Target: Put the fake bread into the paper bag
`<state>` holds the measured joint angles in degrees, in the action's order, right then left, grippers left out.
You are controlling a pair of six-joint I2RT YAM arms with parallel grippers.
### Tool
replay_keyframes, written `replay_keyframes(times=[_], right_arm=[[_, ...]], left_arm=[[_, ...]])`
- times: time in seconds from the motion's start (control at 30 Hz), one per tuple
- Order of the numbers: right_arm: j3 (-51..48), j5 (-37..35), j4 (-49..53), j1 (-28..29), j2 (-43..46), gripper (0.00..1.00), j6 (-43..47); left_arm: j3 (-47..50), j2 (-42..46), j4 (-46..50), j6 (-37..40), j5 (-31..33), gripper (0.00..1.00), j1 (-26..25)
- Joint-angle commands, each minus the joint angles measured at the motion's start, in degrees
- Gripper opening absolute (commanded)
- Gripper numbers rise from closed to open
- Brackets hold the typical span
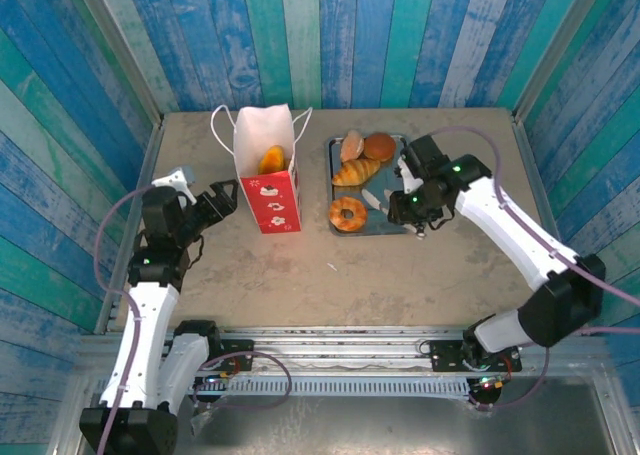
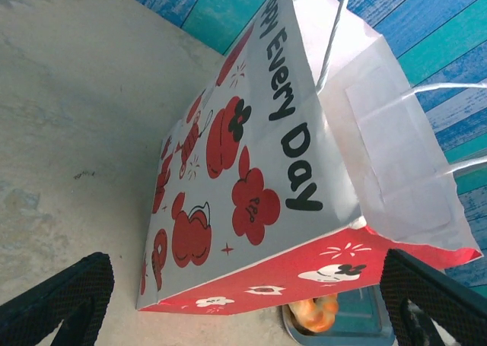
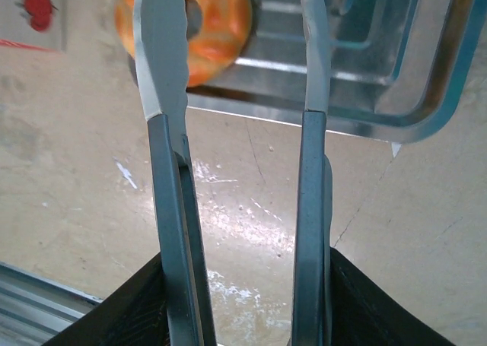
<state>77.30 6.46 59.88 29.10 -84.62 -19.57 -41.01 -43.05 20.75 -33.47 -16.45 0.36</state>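
The paper bag (image 1: 266,180) stands upright, white above and red below, and one orange fake bread (image 1: 272,159) lies inside it. Three more pastries and a ring donut (image 1: 347,214) lie on the metal tray (image 1: 392,223). My left gripper (image 1: 222,197) is open just left of the bag, its black fingers (image 2: 65,300) spread either side of the bag's side (image 2: 251,171). My right gripper (image 1: 408,203) is part open, holding thin metal tongs (image 3: 163,133). The tong tips reach over the tray's near edge (image 3: 380,103), the left one above the donut (image 3: 221,19), and hold nothing.
Blue and teal plank walls enclose the tan table on three sides. The bag's two white cord handles (image 1: 222,125) stick out at the back. Bare tabletop (image 1: 340,275) runs between the tray and the arm bases.
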Motion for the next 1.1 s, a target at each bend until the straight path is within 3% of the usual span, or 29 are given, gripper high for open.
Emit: replay_keyframes(times=[0.0,0.4,1.07], right_arm=[[3.4,-0.2,3.0,1.3,-2.7,0.5,1.1],[12.3,-1.5,8.5,3.6,-14.1,0.51,2.9],[23.4,-4.0,14.9,4.8,-25.5,0.5,4.9]], left_arm=[[0.6,0.9,-2.4,-0.5,-0.7,0.94,-0.1],[1.0,1.0,-2.5,0.9,-0.2,0.94,-0.1],[-0.4,1.0,-1.2,3.4,1.0,0.94,-0.1]])
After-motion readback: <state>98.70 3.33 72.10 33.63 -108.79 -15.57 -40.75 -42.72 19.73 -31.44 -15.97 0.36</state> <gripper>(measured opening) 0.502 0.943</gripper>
